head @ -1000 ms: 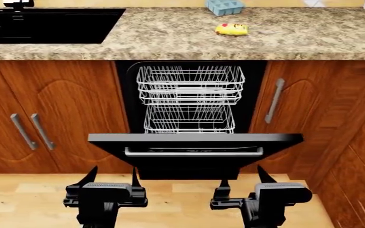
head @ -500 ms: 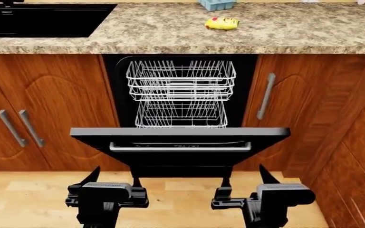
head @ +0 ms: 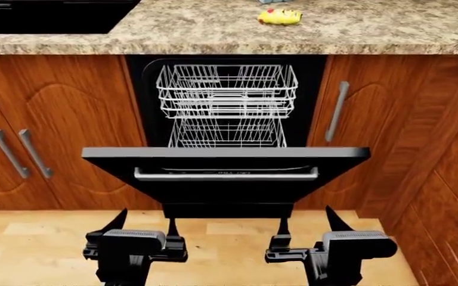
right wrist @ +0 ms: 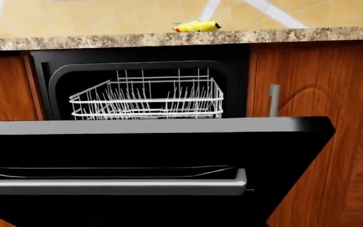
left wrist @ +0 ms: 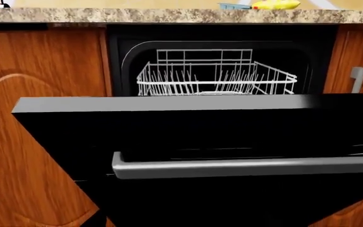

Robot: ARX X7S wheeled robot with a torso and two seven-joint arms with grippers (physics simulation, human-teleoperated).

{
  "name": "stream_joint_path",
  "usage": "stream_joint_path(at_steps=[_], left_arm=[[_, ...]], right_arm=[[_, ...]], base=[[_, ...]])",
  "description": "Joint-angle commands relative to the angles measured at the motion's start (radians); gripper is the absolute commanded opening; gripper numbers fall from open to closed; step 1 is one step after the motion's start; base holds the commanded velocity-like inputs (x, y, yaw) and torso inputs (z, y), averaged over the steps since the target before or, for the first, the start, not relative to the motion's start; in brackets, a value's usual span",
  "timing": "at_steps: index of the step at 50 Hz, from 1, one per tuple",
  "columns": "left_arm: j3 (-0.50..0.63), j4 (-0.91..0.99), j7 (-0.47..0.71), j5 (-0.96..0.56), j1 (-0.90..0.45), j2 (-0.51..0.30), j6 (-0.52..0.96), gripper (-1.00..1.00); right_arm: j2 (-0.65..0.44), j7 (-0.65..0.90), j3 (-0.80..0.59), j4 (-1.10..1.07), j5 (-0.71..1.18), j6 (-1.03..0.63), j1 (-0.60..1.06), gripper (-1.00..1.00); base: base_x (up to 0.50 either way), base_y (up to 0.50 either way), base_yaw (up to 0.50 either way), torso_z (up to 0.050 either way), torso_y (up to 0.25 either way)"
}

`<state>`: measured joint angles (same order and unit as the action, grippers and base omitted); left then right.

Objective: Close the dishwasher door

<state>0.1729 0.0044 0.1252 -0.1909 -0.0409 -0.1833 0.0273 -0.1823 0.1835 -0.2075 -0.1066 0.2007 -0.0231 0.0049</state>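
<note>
The dishwasher door (head: 229, 189) is a glossy black panel, hinged at the bottom and tilted partly open toward me, with its silver bar handle (head: 226, 174) facing me. It fills the left wrist view (left wrist: 200, 132) and the right wrist view (right wrist: 137, 151). White wire racks (head: 226, 89) show inside the opening. My left gripper (head: 145, 217) is open and empty, low in front of the door's lower left. My right gripper (head: 306, 217) is open and empty at its lower right. Neither touches the door. Both grippers' fingers are lost against the black door in the wrist views.
A speckled stone countertop (head: 372, 36) runs above, with a yellow object (head: 280, 16) and a black sink (head: 54, 15). Brown cabinet doors with grey handles (head: 10, 154) (head: 336, 111) flank the dishwasher. A wooden cabinet side (head: 443, 179) juts out at the right. Light wood floor (head: 221, 250) lies below.
The head view has drawn closer to the dishwasher: the counter has slid up the frame and the door looks larger. Both grippers keep their place in the view, still open.
</note>
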Motion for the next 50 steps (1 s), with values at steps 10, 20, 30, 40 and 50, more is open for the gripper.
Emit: stream_joint_path(at_steps=[10, 20, 30, 40, 50], left_arm=[[0.012, 0.003, 0.004, -0.013, -0.005, -0.009, 0.004, 1.00], [0.018, 0.003, 0.005, -0.018, -0.007, -0.013, 0.003, 1.00], [0.023, 0.009, 0.010, -0.022, -0.006, -0.018, 0.004, 1.00], [0.030, 0.012, 0.013, -0.026, -0.005, -0.022, 0.006, 1.00], [0.036, 0.018, 0.017, -0.029, -0.002, -0.027, 0.007, 1.00]], right_arm=[[-0.011, 0.013, -0.010, -0.008, 0.009, 0.002, -0.004, 1.00], [-0.017, 0.018, -0.015, -0.013, 0.011, 0.007, -0.011, 1.00], [-0.022, 0.024, -0.019, -0.015, 0.013, 0.007, -0.012, 1.00], [-0.027, 0.028, -0.025, -0.021, 0.017, 0.005, -0.012, 1.00], [-0.031, 0.032, -0.030, -0.025, 0.022, 0.003, -0.010, 1.00]], base=[[0.00, 0.00, 0.00, -0.050, 0.000], [0.00, 0.00, 0.00, -0.050, 0.000], [0.00, 0.00, 0.00, -0.050, 0.003], [0.00, 0.00, 0.00, -0.050, 0.006], [0.00, 0.00, 0.00, -0.050, 0.008]])
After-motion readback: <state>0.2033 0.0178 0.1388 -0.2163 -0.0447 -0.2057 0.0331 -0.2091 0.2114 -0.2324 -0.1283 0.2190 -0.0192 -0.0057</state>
